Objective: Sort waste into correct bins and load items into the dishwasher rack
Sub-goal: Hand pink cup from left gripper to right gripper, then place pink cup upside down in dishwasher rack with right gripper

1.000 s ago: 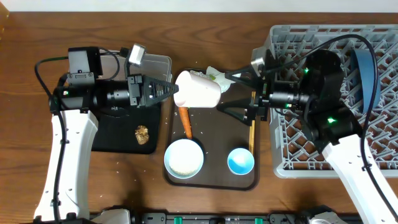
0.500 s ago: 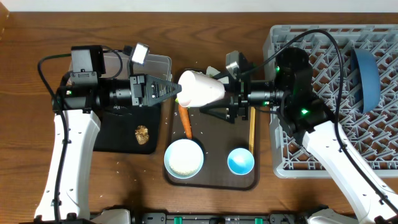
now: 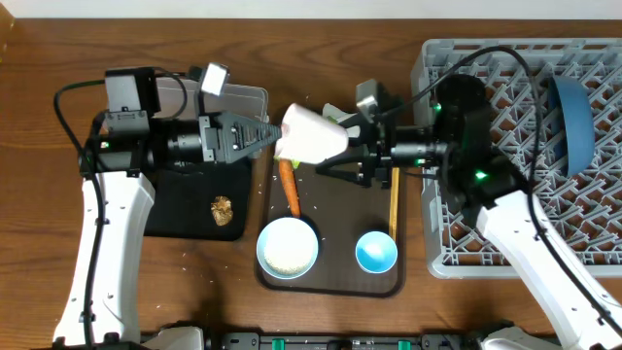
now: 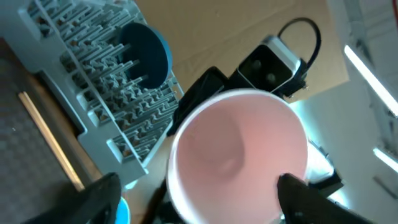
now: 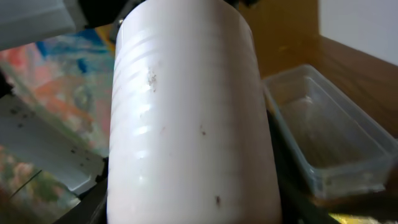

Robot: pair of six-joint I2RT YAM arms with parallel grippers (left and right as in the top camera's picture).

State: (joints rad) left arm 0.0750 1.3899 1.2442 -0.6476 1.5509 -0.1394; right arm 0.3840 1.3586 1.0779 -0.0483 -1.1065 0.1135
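Handover point, above the rear of the brown serving tray (image 3: 335, 219): the small pink cup (image 3: 309, 136) hangs clear of the surface, lying on its side between the two arms. Its open mouth faces the left gripper (image 3: 275, 138) and its closed end faces the right gripper (image 3: 330, 146). The right wrist view is filled by the cup's pale outer wall (image 5: 186, 112), with that claw's dark fingers tight against either side of it, so the right claw is clamped on the cup. The left wrist view looks straight into the pink interior (image 4: 239, 155). The left claw's fingers (image 4: 102, 196) stand wide apart, one clear of the cup and the other at the rim; contact there appears slight but cannot be confirmed from this angle. On the serving tray lie the orange carrot (image 3: 290, 190), the white bowl (image 3: 288, 246) with pale contents, the small light blue cup (image 3: 375, 252) and the wooden chopsticks (image 3: 394, 199) along the right edge. The shallow black tray (image 3: 180, 209) sits left of the serving tray and holds the brown food lump (image 3: 223, 209). The clear plastic tub (image 5: 323, 143) stands behind it. The grey dishwasher rack (image 3: 583, 228) occupies the right side, with the dark blue plate (image 3: 571, 107) on edge among its pegs.
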